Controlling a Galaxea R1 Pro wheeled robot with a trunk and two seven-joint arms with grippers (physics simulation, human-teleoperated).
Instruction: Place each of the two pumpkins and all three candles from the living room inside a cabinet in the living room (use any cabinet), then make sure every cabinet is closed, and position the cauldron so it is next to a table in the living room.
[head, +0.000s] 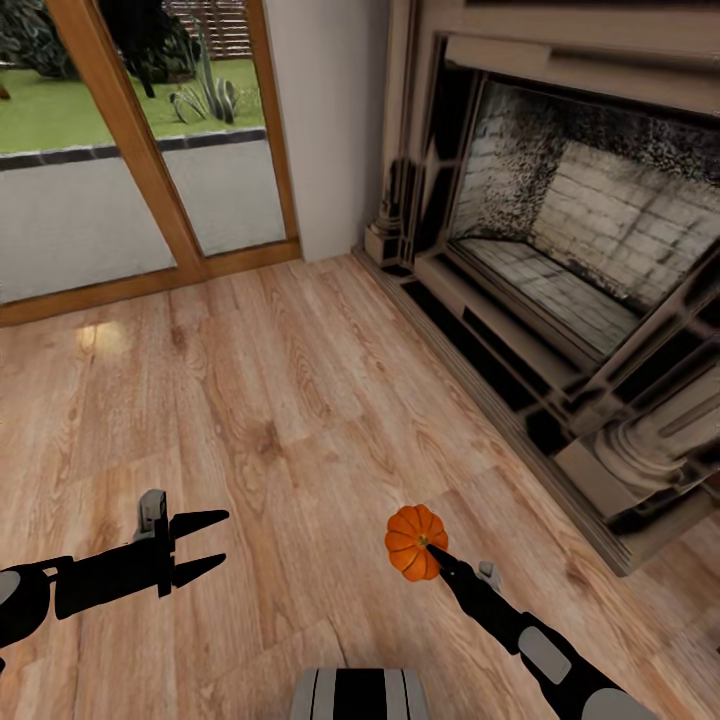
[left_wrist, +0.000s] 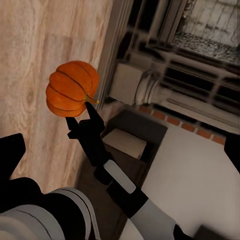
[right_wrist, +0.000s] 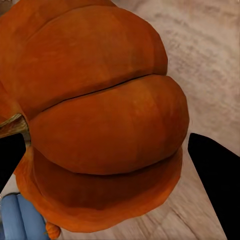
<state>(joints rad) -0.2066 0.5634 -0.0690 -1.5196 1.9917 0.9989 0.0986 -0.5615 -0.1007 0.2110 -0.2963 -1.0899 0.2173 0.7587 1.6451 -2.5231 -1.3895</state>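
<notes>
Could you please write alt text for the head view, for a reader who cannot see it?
The right gripper holds an orange pumpkin above a wooden floor, while the left gripper hangs open and empty. An ornate stone fireplace stands to the right, and a glass door shows a garden.

Legible text, labels, brands, numbers, signs: none. Surfaces checked: pumpkin (head: 414, 542) skin (plain orange ribs, unmarked); wooden floor (head: 280, 400) (grain only); stone fireplace (head: 560, 260) surround and brick lining (no inscription); glass door (head: 130, 150) with its wooden frame (no sticker or sign); robot arm casings (black and grey, no lettering that can be made out).
</notes>
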